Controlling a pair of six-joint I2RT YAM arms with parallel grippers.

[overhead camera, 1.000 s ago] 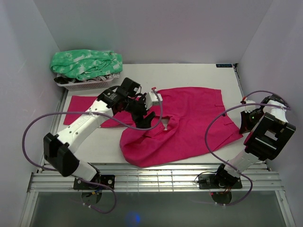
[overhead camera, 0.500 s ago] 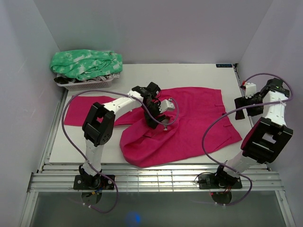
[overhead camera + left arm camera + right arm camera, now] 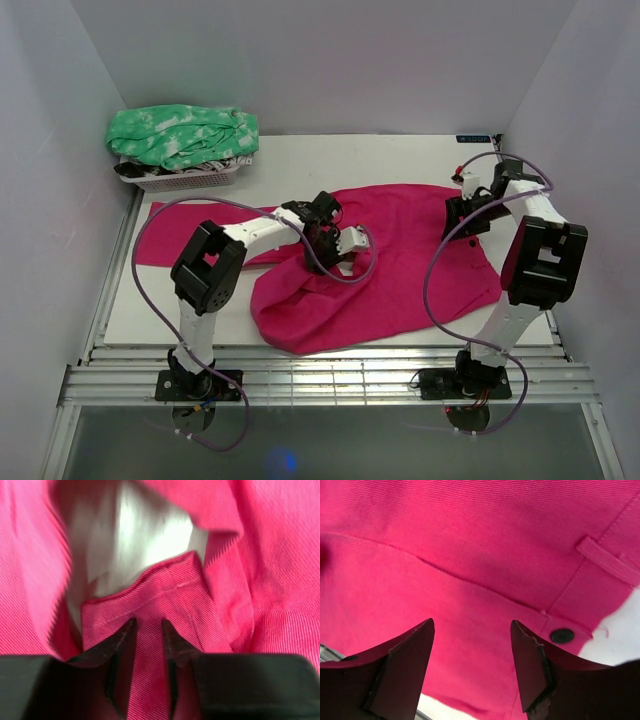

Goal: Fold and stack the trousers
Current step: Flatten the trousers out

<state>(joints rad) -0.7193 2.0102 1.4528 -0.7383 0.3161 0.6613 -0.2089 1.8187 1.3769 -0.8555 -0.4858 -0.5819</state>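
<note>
Trousers (image 3: 410,262) on the surface (image 3: 400,160) are being pinched at a hem (image 3: 165,587) by the left hand (image 3: 148,625); the right hand (image 3: 471,625) is being held open over the waistband (image 3: 592,592); a shallow bite may be lost.

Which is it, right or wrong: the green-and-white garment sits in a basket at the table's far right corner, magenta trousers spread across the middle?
Wrong: the top external view shows the green-and-white garment in its basket at the table's far left corner. The magenta trousers do spread across the middle.
</note>
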